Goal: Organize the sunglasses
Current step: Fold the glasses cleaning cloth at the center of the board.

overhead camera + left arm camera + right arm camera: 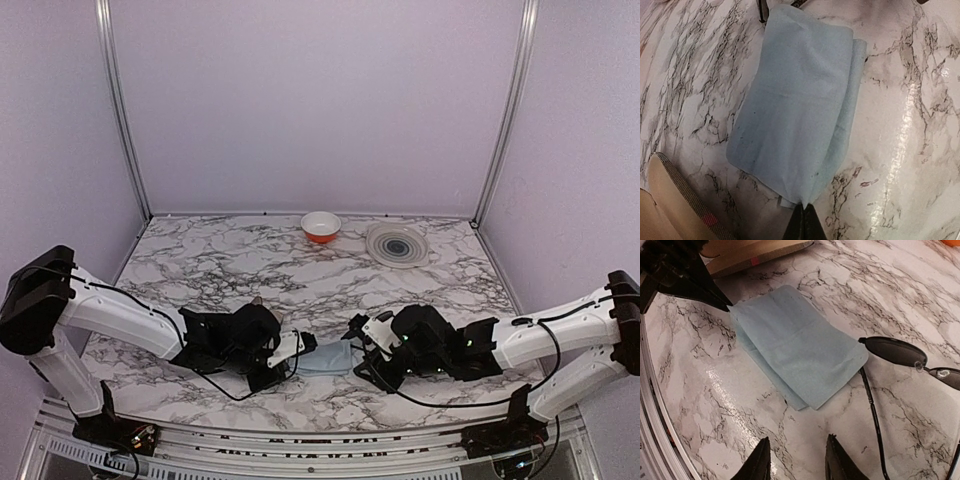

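Sunglasses are found just beside the blue cloth; its corner is pinched by the left gripper (to be lifted slowly), while the right gripper is held parted and empty.

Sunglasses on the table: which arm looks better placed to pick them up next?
Probably the right. The right gripper hangs open close to the sunglasses, beside the blue cloth. The left gripper is shut on that cloth's far corner, so it is busy.
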You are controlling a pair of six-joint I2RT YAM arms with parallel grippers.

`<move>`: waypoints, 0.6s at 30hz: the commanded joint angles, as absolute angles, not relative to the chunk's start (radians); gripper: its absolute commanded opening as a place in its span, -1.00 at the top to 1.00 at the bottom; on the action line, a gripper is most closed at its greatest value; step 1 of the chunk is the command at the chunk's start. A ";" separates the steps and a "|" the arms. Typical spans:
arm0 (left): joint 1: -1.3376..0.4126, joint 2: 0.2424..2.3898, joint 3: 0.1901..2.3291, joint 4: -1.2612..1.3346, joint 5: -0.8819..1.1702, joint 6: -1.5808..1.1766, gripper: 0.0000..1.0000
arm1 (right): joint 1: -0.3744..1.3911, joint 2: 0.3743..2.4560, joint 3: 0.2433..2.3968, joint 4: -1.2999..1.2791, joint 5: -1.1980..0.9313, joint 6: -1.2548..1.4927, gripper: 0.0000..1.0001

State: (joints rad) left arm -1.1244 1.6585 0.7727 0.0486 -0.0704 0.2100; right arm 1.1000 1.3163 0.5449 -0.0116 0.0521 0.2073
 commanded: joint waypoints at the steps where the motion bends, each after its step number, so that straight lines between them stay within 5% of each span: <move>1: -1.131 1.592 0.790 -0.018 -0.001 0.106 1.00 | 1.120 1.309 0.544 -0.004 -0.003 0.209 0.28; 18: -1.027 1.551 0.817 0.034 0.144 -0.182 1.00 | 1.138 1.500 0.585 0.081 -0.031 0.197 0.33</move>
State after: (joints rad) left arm -1.0481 1.5887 0.7982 0.0196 0.0917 -0.1036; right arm 1.1297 1.4647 0.5457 0.0322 -0.0334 0.2096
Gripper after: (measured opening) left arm 0.005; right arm 0.338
